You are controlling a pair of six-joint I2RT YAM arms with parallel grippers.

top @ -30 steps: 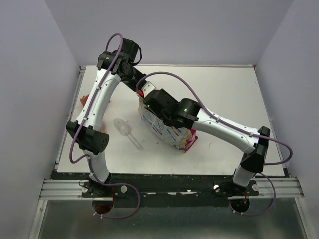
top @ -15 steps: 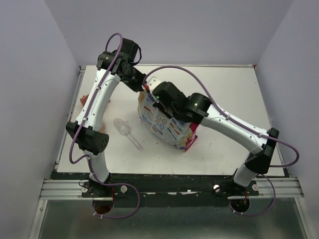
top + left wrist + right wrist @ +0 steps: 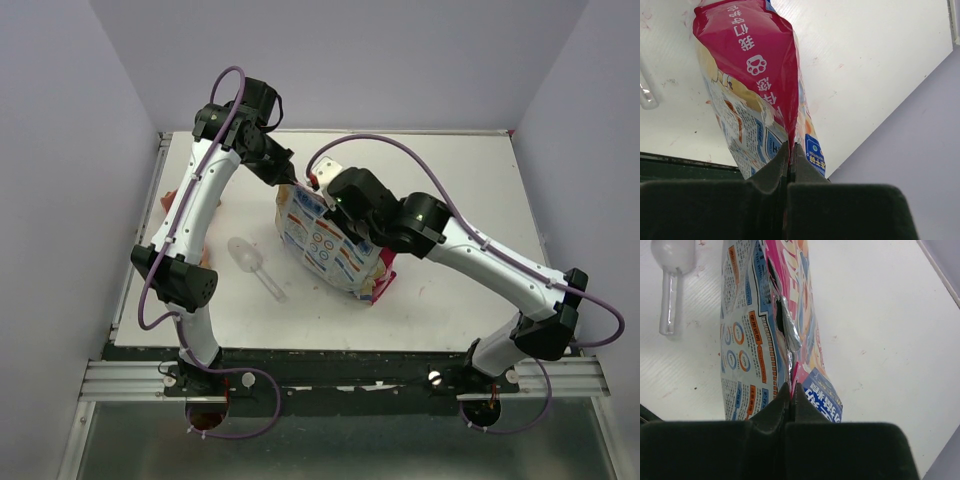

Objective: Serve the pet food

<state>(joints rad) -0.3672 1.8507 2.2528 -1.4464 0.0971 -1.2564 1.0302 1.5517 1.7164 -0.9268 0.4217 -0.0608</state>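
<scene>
The left arm (image 3: 200, 200) and right arm (image 3: 490, 262) have white shells and black joints; purple cables (image 3: 380, 141) loop behind the black left tool (image 3: 790, 148) and right tool (image 3: 790, 388).

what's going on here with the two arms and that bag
Both arms are pinching the pet food bag, which stands upright on the white table. The left gripper is shut on one end of the bag's top edge and the right gripper is shut on the other end. In the right wrist view a dark slit shows along that edge, so the bag looks partly open. The clear scoop lies untouched on the table beside the bag and looks empty.
</scene>
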